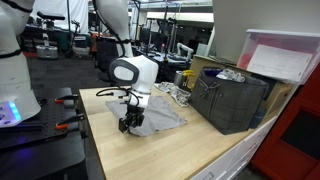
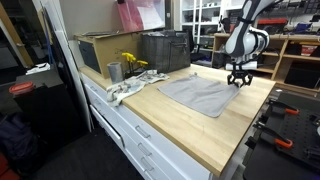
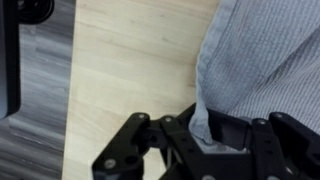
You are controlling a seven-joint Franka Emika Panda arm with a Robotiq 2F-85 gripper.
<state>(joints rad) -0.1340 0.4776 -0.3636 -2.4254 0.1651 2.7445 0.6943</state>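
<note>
So my gripper (image 3: 218, 130) was sat right down at the corner of the grey cloth (image 3: 270, 60), low over the wooden table (image 3: 130, 60); in the wrist view the cloth's edge ran down between my fingers (image 3: 135, 150), with bare wood to one side of it; the jaws were clamped shut on that edge; the fabric hid the pads. In both exterior views the cloth (image 1: 160, 115) (image 2: 200, 95) lay spread mostly flat on the tabletop (image 2: 190, 130), and I (image 2: 238, 82) was at its corner nearest the table's edge, pointing straight down. Well away from me, a dark crate (image 2: 165, 50) stood at the back of the table; near it were a metal cup (image 2: 114, 71), something yellow (image 2: 130, 62) and a crumpled white rag (image 2: 125, 90).
</note>
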